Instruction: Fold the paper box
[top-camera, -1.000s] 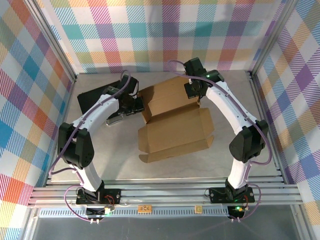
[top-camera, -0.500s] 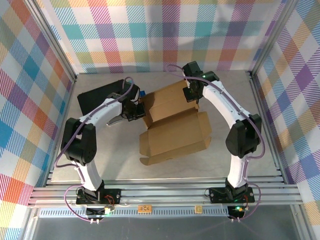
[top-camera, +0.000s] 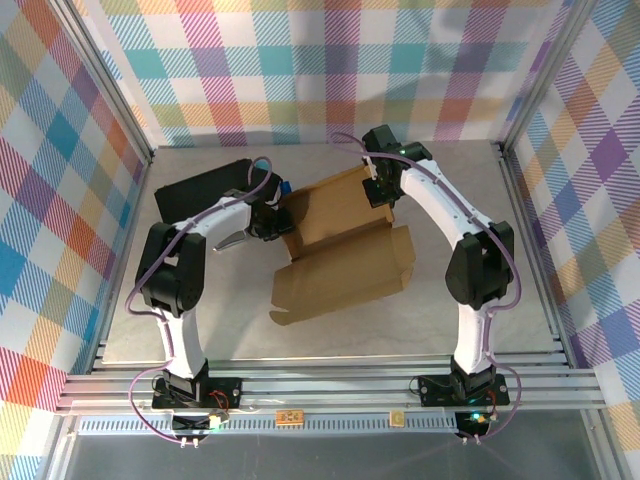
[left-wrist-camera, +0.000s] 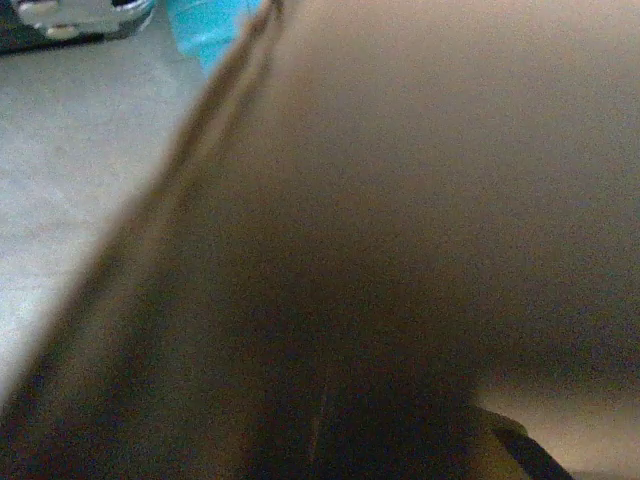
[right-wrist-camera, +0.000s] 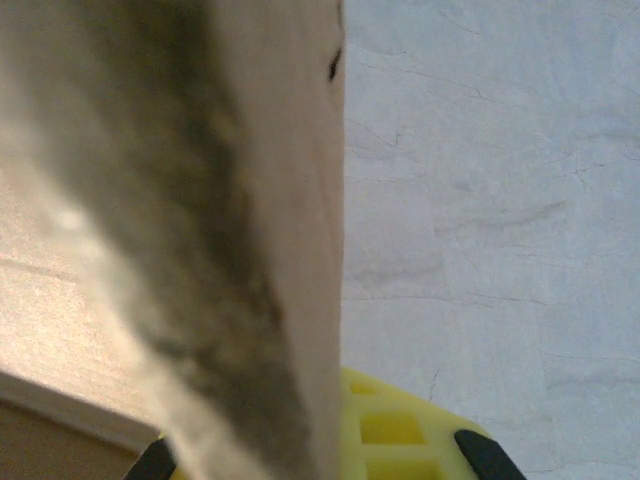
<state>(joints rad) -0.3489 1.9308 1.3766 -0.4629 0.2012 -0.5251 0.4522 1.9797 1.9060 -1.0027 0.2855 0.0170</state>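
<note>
– Starting on the left, what have you got?

– My left gripper (top-camera: 268, 218) sits at the left edge of the paper box (top-camera: 340, 262), just in front of the black case (top-camera: 195, 185). Its wrist camera is pressed so close to the cardboard that everything blurs, so I cannot tell whether that claw is released or pinching.

– And the box itself?

– It lies mid-table (top-camera: 230, 320) between the two arms. The broad front panel is spread towards me and the far panel is tipped up off the surface along its crease.

– Right side?

– My right gripper (top-camera: 381, 192) is at the far panel's right edge, clenched. On its wrist camera the cardboard edge runs straight down onto the yellow finger pad (right-wrist-camera: 400, 432), so I read it as grasping that panel.

– Which step is that, then?

– Early folding, I'd say: lowering the far panel along its crease, with the side flaps not yet tucked.

– Next move?

– I'd want both sides lowered evenly so the crease bends straight, and I'd check whether the left claw has a hold first. If one edge leads, the thin board may twist or slide across the table.
</note>
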